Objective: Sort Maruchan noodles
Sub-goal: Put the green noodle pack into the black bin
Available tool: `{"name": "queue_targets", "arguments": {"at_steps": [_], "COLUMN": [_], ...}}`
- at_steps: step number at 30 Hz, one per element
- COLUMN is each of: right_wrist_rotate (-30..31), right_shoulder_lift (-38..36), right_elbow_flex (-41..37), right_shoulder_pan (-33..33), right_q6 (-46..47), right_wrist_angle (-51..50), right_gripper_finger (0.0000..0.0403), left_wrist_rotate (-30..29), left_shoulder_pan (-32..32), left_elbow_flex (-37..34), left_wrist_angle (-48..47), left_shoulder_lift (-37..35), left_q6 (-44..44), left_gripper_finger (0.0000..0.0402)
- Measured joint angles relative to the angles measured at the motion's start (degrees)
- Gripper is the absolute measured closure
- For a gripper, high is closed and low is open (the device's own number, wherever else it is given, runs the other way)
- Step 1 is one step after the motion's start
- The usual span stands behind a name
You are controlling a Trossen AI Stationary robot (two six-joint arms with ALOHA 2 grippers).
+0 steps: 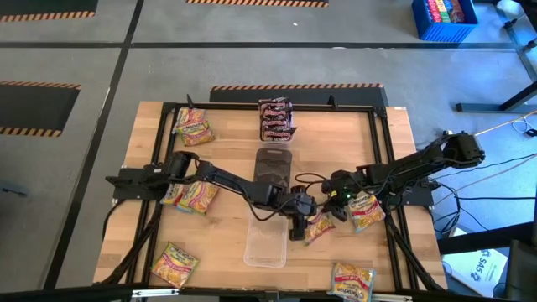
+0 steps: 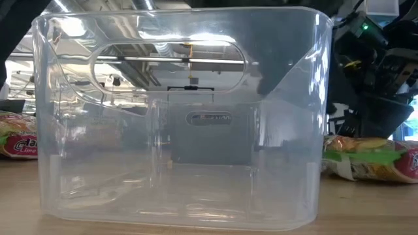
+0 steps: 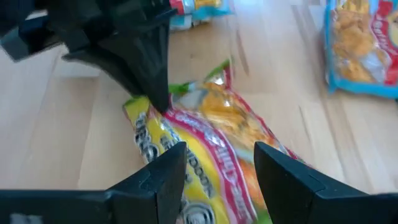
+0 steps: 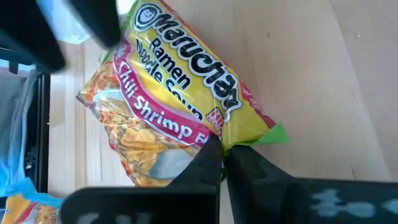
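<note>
Currently right gripper (image 4: 222, 163) clamped on Chili Shrimp packet (image 4: 180, 93) edge, mid-bench beside the clear tray (image 1: 265, 243); left gripper (image 3: 214, 174) fingers apart over same packet.

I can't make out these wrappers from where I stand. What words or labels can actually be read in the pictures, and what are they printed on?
"Maruchan", "Ramen Noodle Soup", "Chili-Shrimp": on the yellow-and-pink plastic noodle packet, pinched at its corner by the right gripper with shut fingers.
Partial red letters on the packet at the low view's left edge: unreadable.
Print on the packet between the left gripper's open fingers: too blurred.
White sheet at the high view's corner: too small.
</note>
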Motion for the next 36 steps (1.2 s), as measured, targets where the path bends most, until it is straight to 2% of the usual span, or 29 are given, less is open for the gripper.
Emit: {"name": "queue_targets", "arguments": {"at_steps": [6,9,13,16,23,26,36], "right_wrist_rotate": [2.17,3.56,6.0,7.3,10.08,10.99,13.2], "right_shoulder_lift": [-1.93,-3.08,-4.01,-4.41,-5.09,-5.07,-6.12], "right_elbow_flex": [0.0,-0.02,-0.02,-0.02,-0.04,-0.04,-0.04], "right_shoulder_pan": [2.57,4.3,6.18,7.14,7.48,7.47,7.48], "right_q6": [0.19,0.5,1.4,2.03,1.7,1.69,0.77], "right_wrist_angle": [-0.57,-1.73,-2.52,-2.7,-2.23,-1.9,-0.4], "right_gripper_finger": [0.0403,0.0403,0.0403,0.0403,0.0403,0.0403,0.0403], "left_wrist_rotate": [-2.04,-3.26,-5.89,-7.72,-7.74,-6.36,-6.68], "left_shoulder_pan": [-2.9,-4.9,-6.89,-7.68,-8.09,-7.53,-8.02], "left_elbow_flex": [-0.56,-2.76,-8.73,-15.88,-33.2,-35.94,-36.06], "left_wrist_angle": [-13.56,-15.07,-11.82,-5.43,17.15,21.79,19.91], "left_shoulder_lift": [-4.1,-6.38,-10.53,-15.46,-27.22,-29.49,-31.69], "left_q6": [1.55,2.52,2.42,1.5,1.24,1.33,0.42], "left_gripper_finger": [0.022,0.022,0.022,0.022,0.022,0.022,0.022]}}
